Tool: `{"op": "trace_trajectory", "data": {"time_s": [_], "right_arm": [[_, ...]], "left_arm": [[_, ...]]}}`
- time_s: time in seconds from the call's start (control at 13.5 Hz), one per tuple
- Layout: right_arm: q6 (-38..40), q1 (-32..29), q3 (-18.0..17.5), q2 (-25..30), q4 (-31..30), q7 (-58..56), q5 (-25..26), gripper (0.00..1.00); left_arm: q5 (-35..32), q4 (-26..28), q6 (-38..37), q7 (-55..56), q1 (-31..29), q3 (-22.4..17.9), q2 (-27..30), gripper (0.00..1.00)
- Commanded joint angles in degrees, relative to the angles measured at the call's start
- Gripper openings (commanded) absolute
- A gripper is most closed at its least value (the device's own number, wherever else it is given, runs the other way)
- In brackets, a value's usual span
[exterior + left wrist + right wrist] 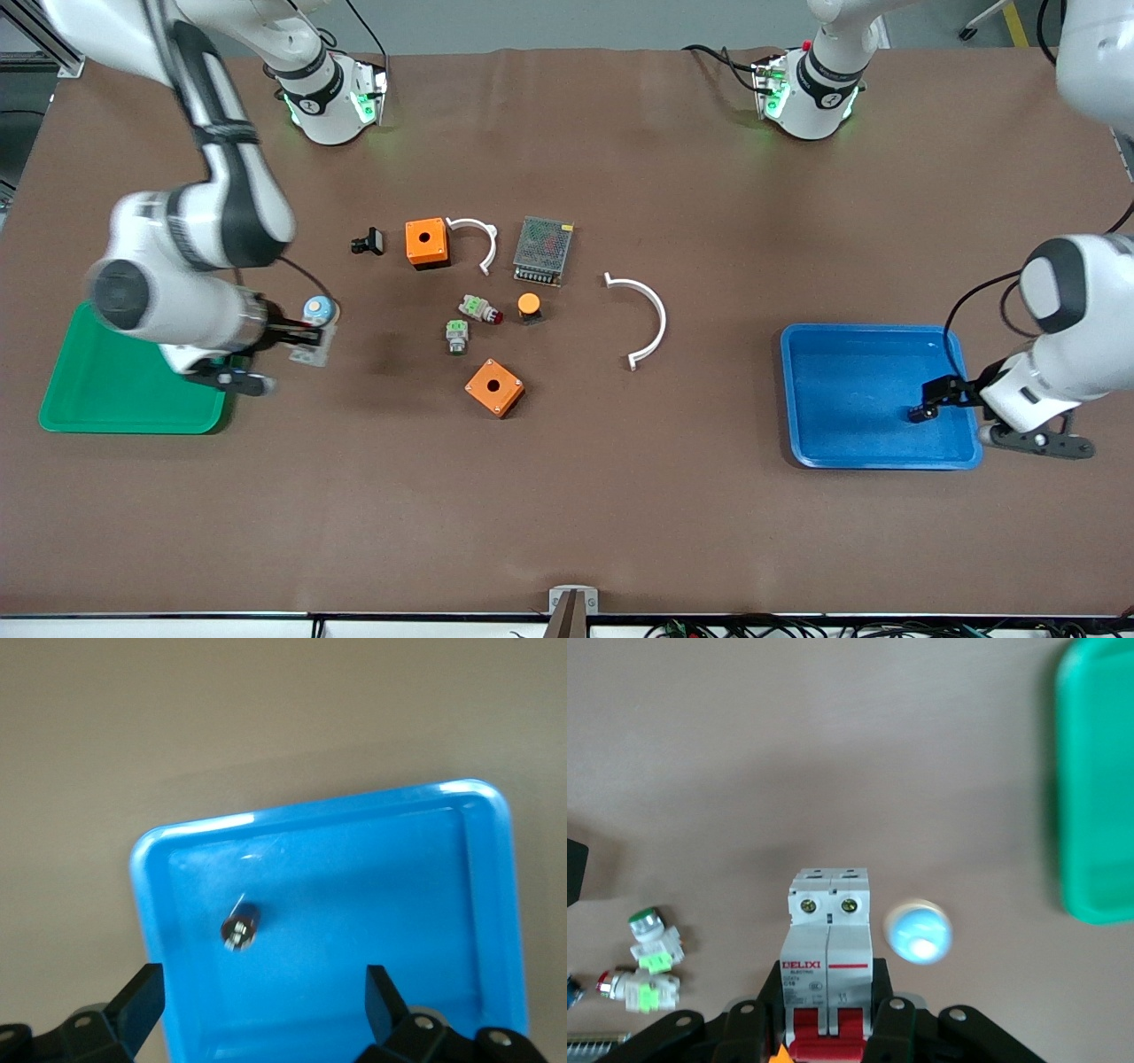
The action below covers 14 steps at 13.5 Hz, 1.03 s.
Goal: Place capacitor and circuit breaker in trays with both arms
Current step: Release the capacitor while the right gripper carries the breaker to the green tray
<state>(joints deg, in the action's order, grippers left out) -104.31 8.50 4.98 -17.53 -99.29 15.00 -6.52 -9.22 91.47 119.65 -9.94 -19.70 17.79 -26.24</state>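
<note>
We are observing the right gripper [301,337] clamping the circuit breaker [312,347] by its red end, its long axis pointing away from the fingers, in the air just beside the green tray [124,390], which lies toward nine o'clock in the front view. The left gripper [926,400] is hovering with jaws wide and empty over the blue tray [873,456]; the capacitor [238,928] is lying inside, visible from the wrist and the front.
</note>
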Motion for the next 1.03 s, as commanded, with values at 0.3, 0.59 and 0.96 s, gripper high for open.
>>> {"op": "trace_trajectory", "data": {"time_s": [0.3, 0.59, 0.96], "right_arm": [[2.7, -19.3, -1.0, -1.6, 4.6, -22.3, 7.0, 0.24], [-5.2, -26.6, -0.9, -7.2, 4.3, -35.4, 8.5, 0.24], [-14.9, -28.8, -0.9, -14.1, 4.0, -39.5, 8.9, 0.24]], "left_arm": [[0.0, -9.9, -24.4, 0.6, -0.2, 2.8, 12.4, 1.0], [0.5, -13.4, -31.7, 0.4, -0.2, 3.6, 18.4, 1.0], [10.4, -7.7, -36.9, 0.2, 6.1, -3.7, 25.8, 1.0]]}}
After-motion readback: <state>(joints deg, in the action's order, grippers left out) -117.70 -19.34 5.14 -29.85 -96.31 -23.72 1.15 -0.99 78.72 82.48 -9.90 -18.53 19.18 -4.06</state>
